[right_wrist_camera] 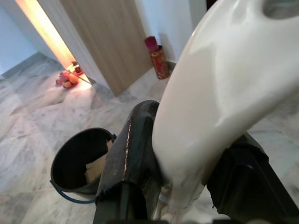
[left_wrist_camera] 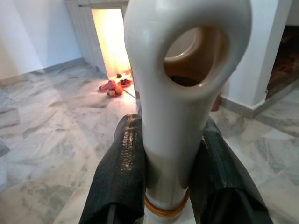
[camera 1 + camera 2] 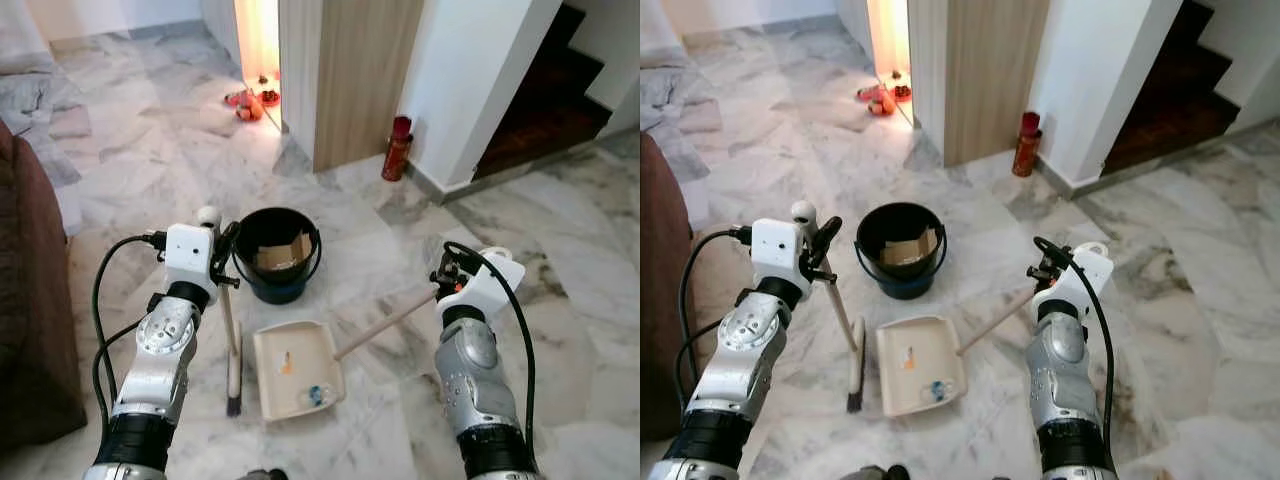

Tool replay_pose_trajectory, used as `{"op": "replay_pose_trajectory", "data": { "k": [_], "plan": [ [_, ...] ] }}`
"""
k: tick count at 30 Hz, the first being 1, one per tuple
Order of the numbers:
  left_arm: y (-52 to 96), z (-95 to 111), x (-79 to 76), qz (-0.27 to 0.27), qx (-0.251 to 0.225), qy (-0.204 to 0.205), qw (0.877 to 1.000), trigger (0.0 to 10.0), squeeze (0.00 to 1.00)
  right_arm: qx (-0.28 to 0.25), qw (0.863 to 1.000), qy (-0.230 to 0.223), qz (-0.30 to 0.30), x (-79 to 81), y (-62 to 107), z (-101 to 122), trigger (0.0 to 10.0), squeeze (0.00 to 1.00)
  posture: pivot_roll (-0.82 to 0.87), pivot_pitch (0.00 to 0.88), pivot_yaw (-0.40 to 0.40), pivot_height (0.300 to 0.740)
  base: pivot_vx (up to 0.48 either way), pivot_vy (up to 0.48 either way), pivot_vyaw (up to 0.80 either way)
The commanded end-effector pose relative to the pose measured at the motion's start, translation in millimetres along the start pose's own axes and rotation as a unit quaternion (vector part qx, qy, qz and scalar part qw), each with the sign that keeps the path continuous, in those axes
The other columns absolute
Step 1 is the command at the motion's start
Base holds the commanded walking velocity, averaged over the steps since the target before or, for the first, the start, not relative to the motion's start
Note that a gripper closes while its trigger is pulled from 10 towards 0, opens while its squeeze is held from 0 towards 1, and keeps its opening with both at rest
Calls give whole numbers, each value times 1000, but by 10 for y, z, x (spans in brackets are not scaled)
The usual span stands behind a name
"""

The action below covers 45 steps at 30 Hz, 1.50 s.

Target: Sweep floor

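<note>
The floor (image 3: 150, 170) is pale veined marble, and the landmark on it is a black bucket (image 3: 277, 253) with pieces of cardboard inside. Just in front of the bucket, toward the robot, lies a cream dustpan (image 3: 297, 370) holding a few small scraps — one orange, one bluish — back from its lip. Its long handle runs up and away from the bucket's right side into the right hand (image 1: 177, 177), whose two black fingers (image 1: 133, 154) are clamped on either side of the cream handle end. To the left of the bucket and dustpan stands a small broom (image 3: 233, 350), bristle head down on the floor beside the pan, its stick rising to the left hand (image 2: 168, 182); that hand's fingers (image 2: 121, 172) press against both sides of the broom's cream grip, which ends in a loop with a hole through it. Beyond the bucket, a wood-panelled wall end meets a white wall, with a red can (image 3: 397, 148) standing at its base. Farther off, beyond the bucket and to its left, small red and orange things (image 3: 250, 100) lie in a warmly lit doorway. Well to the bucket's left is a brown sofa (image 3: 30, 300).
</note>
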<state>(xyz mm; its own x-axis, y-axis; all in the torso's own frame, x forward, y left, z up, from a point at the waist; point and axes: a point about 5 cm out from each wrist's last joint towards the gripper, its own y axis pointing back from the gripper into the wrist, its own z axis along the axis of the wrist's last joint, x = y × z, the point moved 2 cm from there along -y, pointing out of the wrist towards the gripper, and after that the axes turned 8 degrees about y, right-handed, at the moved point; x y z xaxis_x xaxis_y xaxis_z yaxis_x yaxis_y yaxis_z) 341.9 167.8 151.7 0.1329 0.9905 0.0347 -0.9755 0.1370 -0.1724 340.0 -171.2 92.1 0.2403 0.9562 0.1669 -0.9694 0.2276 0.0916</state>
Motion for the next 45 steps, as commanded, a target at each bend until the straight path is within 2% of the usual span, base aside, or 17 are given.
{"op": "replay_pose_trajectory", "data": {
  "k": [1, 7, 19, 23, 30, 40, 45],
  "plan": [
    [-34, 52, -16, 1, -4, -15, 1000, 10000, 0, -14, 1000, -3, -6, -33, -18, 73, 10000, 0, -36, 91, -20, 740, 0, 0, 0],
    [-41, 9, 71, 28, 12, -30, 999, 10000, 0, -12, 1000, -3, -5, -31, -19, 70, 10000, 0, -35, 94, -20, 740, 0, -134, 0],
    [-45, 1, 78, 33, 17, -33, 999, 10000, 0, -12, 1000, -1, 5, -2, -15, 69, 10000, 0, -35, 98, -21, 740, 0, -120, 0],
    [-48, 0, 126, 50, 20, -46, 997, 10000, 0, -10, 1000, 2, 10, 14, -16, 64, 10000, 0, -34, 99, -24, 740, 0, -117, 0],
    [-50, 4, 141, 56, 18, -39, 998, 10000, 0, -11, 1000, 6, 16, 32, -13, 65, 10000, 0, -35, 100, -24, 740, 0, -182, 0],
    [-58, -6, 138, 61, 20, -33, 997, 10000, 0, -16, 997, 30, 63, 168, 6, 73, 10000, 0, -37, 102, -26, 740, 0, 0, 746],
    [-58, -1, 148, 67, 18, -24, 997, 10000, 0, -14, 997, 27, 69, 186, 8, 65, 10000, 0, -37, 103, -27, 740, 0, 0, 0]
  ]
}}
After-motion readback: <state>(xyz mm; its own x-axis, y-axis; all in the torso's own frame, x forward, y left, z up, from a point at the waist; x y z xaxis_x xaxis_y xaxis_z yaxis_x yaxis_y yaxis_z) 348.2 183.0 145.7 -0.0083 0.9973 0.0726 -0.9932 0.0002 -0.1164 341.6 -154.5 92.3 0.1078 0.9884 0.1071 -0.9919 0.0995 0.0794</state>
